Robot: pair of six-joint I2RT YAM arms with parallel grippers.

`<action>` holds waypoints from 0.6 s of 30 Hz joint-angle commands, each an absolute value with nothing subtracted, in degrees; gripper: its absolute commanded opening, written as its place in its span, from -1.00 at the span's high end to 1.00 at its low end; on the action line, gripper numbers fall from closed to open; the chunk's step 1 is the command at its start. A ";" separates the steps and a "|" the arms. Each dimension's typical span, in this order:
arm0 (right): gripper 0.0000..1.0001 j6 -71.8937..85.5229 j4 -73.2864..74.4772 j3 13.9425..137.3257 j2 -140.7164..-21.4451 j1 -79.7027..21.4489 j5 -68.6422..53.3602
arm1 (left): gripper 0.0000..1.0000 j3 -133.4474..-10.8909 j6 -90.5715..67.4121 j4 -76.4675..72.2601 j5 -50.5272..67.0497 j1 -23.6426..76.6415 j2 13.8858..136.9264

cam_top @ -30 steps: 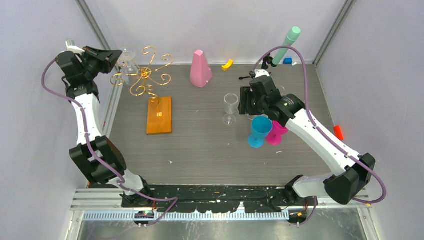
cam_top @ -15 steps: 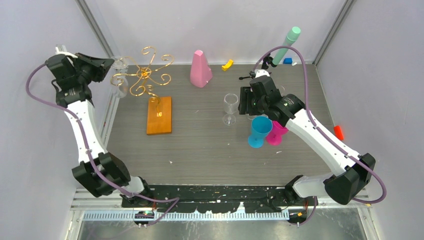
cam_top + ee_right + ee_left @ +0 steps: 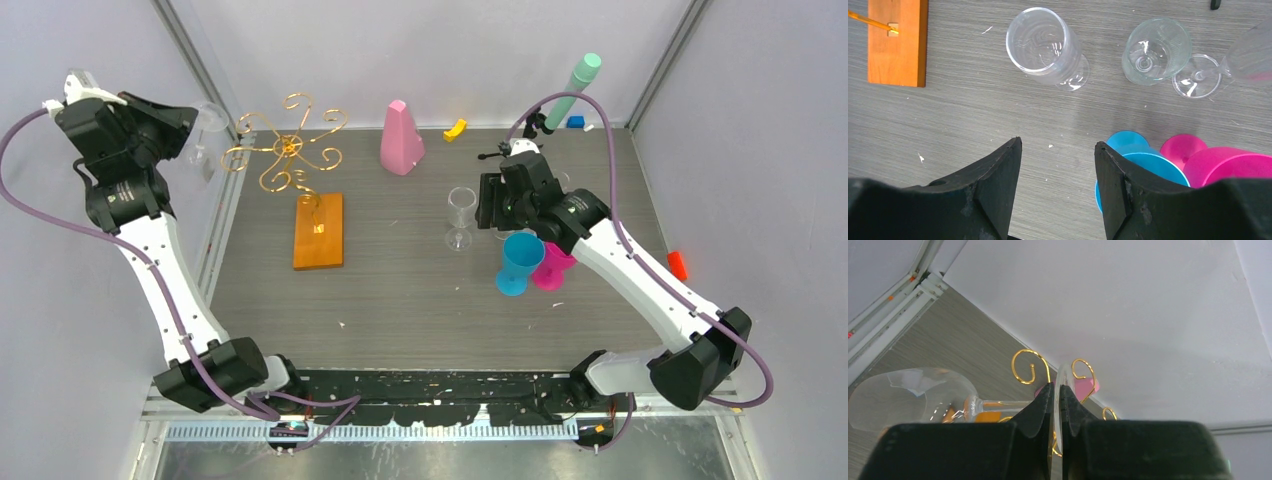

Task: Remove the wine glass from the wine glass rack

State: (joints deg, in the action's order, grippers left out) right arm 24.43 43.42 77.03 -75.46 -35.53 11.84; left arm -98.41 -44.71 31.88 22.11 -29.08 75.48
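Observation:
The wine glass rack (image 3: 290,150) is gold wire with curled arms on an orange-brown wooden base (image 3: 318,230). My left gripper (image 3: 190,125) is shut on the foot of a clear wine glass (image 3: 205,150), held in the air to the left of the rack and apart from its curls. In the left wrist view the jaws pinch the glass's round foot (image 3: 1062,377), the bowl (image 3: 908,400) lies to the left, and rack curls (image 3: 1028,367) show behind. My right gripper (image 3: 492,200) is open and empty above the table (image 3: 1058,145).
A clear glass (image 3: 460,215) stands mid-table; the right wrist view shows it (image 3: 1043,45) and two more clear glasses (image 3: 1158,50). A blue cup (image 3: 518,262) and magenta cup (image 3: 552,268) stand by the right arm. A pink cone (image 3: 400,138), yellow piece (image 3: 455,128) and mint-green tube (image 3: 573,88) stand at the back.
My left gripper has drawn the wine glass left and away from the rack's curled arms, toward the left wall. The right arm has not moved.

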 commanded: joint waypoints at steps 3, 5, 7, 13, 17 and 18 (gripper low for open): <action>-0.26 25.48 35.18 75.14 -70.79 -35.76 8.84 | 1.00 -105.95 -42.52 32.03 27.43 -29.70 72.87; -0.29 25.49 33.21 74.31 -69.72 -35.77 7.51 | 1.00 -107.73 -43.16 32.25 29.99 -29.71 72.70; -0.33 25.49 31.32 73.34 -68.48 -35.77 6.28 | 1.00 -109.21 -45.41 31.72 33.50 -29.71 72.92; -0.34 26.36 27.07 71.15 -66.56 -35.77 4.26 | 1.00 -110.45 -54.00 23.85 42.99 -29.59 73.23; -0.35 26.92 26.25 70.73 -66.21 -35.73 3.84 | 1.00 -110.12 -59.88 18.14 46.43 -29.47 73.18; -0.34 27.08 26.22 70.57 -66.24 -35.76 3.76 | 1.00 -109.71 -62.38 15.41 47.46 -29.26 73.34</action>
State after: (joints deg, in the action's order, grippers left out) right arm 25.91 30.70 71.02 -67.83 -35.53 4.84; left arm -108.25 -53.91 28.01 40.47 -29.32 74.74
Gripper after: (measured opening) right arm 0.672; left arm 0.074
